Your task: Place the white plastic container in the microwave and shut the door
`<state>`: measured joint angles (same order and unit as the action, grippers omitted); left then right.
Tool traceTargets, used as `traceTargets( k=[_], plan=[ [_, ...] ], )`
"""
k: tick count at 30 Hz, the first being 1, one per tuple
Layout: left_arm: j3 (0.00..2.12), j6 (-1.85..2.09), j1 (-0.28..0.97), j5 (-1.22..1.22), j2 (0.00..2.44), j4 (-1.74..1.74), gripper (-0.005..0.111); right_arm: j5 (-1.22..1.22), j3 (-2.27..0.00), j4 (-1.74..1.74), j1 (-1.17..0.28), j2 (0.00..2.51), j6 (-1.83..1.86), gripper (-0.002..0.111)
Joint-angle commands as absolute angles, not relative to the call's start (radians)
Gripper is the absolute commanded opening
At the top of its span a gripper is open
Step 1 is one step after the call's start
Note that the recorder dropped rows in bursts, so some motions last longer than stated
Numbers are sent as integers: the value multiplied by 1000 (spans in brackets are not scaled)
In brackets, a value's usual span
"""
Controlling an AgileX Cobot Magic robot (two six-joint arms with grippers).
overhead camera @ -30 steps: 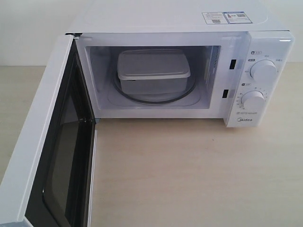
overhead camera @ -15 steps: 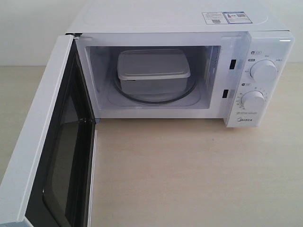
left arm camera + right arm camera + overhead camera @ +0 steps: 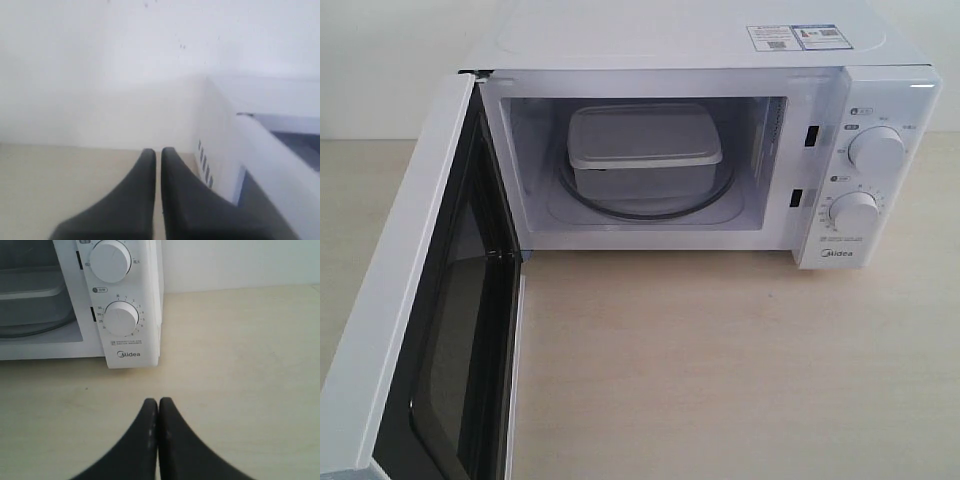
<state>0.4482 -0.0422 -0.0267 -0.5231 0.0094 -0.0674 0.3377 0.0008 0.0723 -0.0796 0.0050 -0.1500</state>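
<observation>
Nothing differs from the earlier exterior views: the white plastic container (image 3: 645,150), the door (image 3: 395,300) and the microwave (image 3: 690,45) sit exactly where they were, and no arm has entered that view.

The container is inside the microwave's cavity, resting on the glass turntable (image 3: 718,193) with its flat lid on. The door is swung wide open on the hinge at the microwave's left front edge, its black inner frame and dark window (image 3: 460,340) facing the cavity.

The brand "Midea" (image 3: 836,256) is printed at the bottom of the microwave's control panel, just under the lower dial (image 3: 853,212). The right wrist view shows it clearly. That view also shows small numerals ringing the lower dial and short Chinese labels beside both it and the upper dial (image 3: 876,150), though they are too fine to read reliably. Two stickers (image 3: 797,37) lie on the microwave's top near its right front corner, one with blue and red print. Their text is too small to make out.

The right gripper (image 3: 158,402) hangs over the pale wooden table (image 3: 720,350) in front of the microwave's control panel, its black fingers pressed together on nothing. The left gripper (image 3: 158,152) is beside the microwave's vented side wall (image 3: 204,167), with only a hairline gap between its fingers. It holds nothing.
</observation>
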Motion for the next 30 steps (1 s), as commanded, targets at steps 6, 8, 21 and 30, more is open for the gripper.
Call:
traceTargets(
  k=[6, 8, 21, 30],
  plan=[
    [816, -52, -26, -899, 7, -196, 4, 337, 0, 84, -80, 0, -153, 0],
    [848, -52, -26, -882, 7, -202, 4, 337, 0, 84, -80, 0, -153, 0],
    [865, -52, -26, -461, 7, -311, 4, 337, 0, 84, -80, 0, -153, 0],
    [873, -20, -26, -469, 208, -333, 4, 337, 0, 84, -80, 0, -153, 0]
  ],
)
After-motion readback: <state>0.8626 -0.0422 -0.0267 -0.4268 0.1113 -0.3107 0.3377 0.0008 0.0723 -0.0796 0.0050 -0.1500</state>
